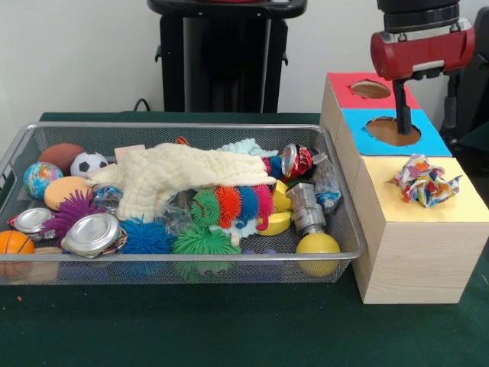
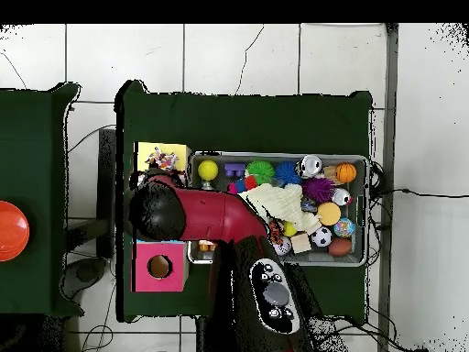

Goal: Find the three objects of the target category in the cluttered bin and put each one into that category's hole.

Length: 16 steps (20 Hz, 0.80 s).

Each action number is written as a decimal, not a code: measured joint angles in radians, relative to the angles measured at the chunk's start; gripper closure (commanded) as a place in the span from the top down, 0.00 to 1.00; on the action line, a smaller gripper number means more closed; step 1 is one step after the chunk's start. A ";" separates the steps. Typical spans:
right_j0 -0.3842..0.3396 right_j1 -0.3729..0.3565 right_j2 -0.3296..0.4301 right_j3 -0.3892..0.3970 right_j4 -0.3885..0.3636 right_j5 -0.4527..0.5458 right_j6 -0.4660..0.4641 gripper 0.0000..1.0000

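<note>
A crumpled speckled piece (image 1: 422, 181) in red, yellow, blue and white lies on the yellow-topped box (image 1: 466, 208). It covers the spot where the hole sits, so the hole does not show. It also shows in the overhead view (image 2: 161, 158) on the yellow top (image 2: 179, 154). My gripper (image 1: 403, 128) hangs from its red body over the blue-topped box's hole (image 1: 386, 131), behind and above the speckled piece and apart from it. The wire mesh bin (image 1: 345, 229) stands left of the boxes, full of clutter. No other speckled piece shows in it.
A cream cloth (image 1: 179, 174) and a mint cloth (image 1: 246, 147) lie among spiky balls, including a green one (image 1: 202, 241). A crushed can (image 1: 296, 160), a yellow ball (image 1: 317, 245) and a soccer ball (image 1: 89, 163) are there too. The red-topped box (image 1: 345, 88) stands furthest back.
</note>
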 measured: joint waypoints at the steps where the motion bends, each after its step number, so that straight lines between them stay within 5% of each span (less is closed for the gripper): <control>1: 0.006 0.000 -0.006 -0.002 0.002 0.007 0.000 1.00; 4: 0.039 0.000 -0.040 -0.018 0.011 0.036 0.000 1.00; 5: 0.048 0.000 -0.050 -0.023 0.015 0.043 0.000 0.00; 16: 0.075 0.000 -0.092 -0.039 0.053 0.046 0.000 0.00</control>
